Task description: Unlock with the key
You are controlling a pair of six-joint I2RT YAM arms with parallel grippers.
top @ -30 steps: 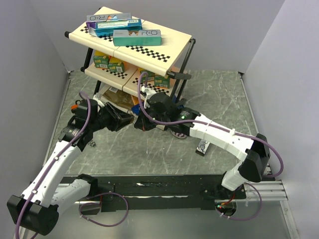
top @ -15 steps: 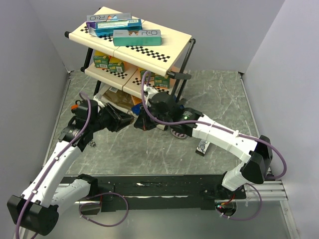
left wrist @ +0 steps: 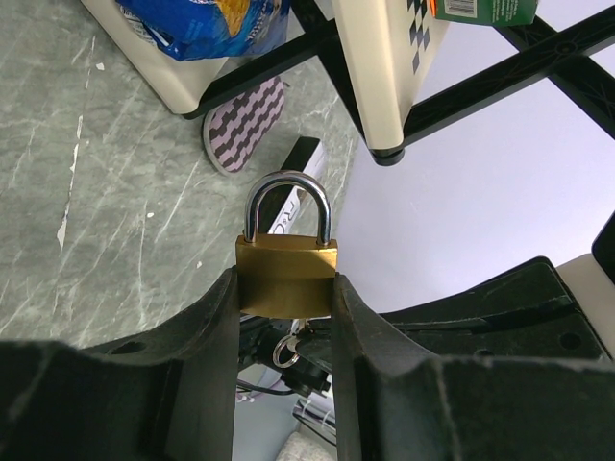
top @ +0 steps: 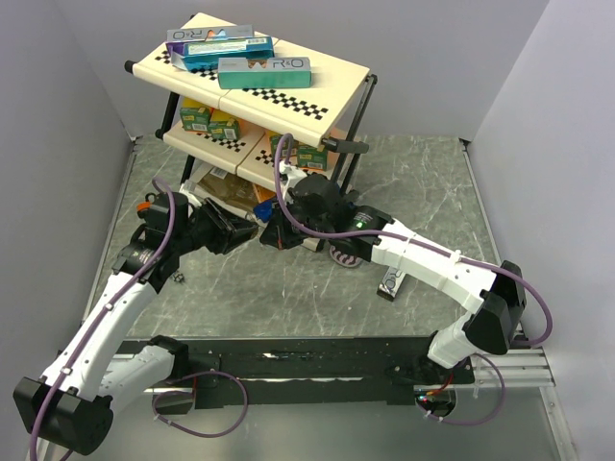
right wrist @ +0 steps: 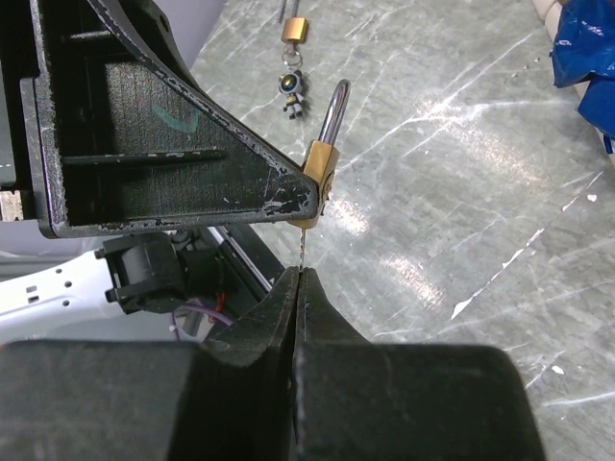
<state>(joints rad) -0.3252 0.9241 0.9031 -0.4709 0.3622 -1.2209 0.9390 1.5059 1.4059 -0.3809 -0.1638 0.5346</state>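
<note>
In the middle of the table (top: 413, 192), just on the near side of the cart (top: 288, 77), the two grippers meet tip to tip. The left gripper (top: 238, 233) has not moved in the last second. It pinches the padlock (left wrist: 286, 279) by the two sides of the brass body and holds it above the table with the shackle pointing away.

The right arm has shifted only a little, and the right gripper (right wrist: 300, 277) sits close under the lock. Its fingers are pressed together on the key (right wrist: 302, 252), and only a thin piece of blade shows between the fingertips and the bottom of the lock. I judge that the key is entering or is already seated in the keyhole. How deep it is, I cannot tell.

The shackle is closed on both legs, so the lock is not yet open, and the turn of the key is probably the next step.

Room is tight on the far side, where the cart wheel (left wrist: 245, 125) and the low shelf are near. The left finger wall is just beside the key. On the near side the table is open. A second small lock (right wrist: 295, 29) lies well apart to the left.
</note>
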